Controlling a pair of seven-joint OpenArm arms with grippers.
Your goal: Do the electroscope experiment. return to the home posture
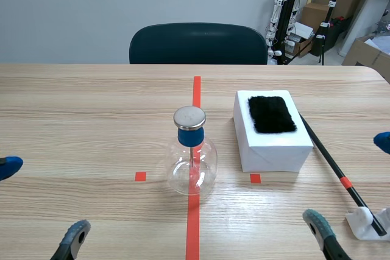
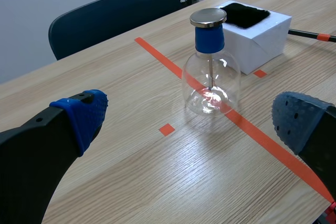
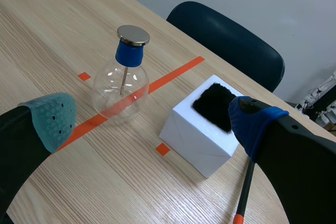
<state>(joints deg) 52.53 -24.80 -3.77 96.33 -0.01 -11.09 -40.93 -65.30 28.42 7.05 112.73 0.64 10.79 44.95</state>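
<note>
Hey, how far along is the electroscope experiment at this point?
Done, it seems: the rod lies on the table beside the white box, the fur sits on the box, and the flask stands alone on the tape line. In hand: nothing; the left gripper and right gripper are open, low at the near edge. Left: at most settling into the home posture.

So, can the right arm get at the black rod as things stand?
Probably yes: the right gripper is open, and the black rod lies uncovered beside the white box, on that arm's side.
</note>
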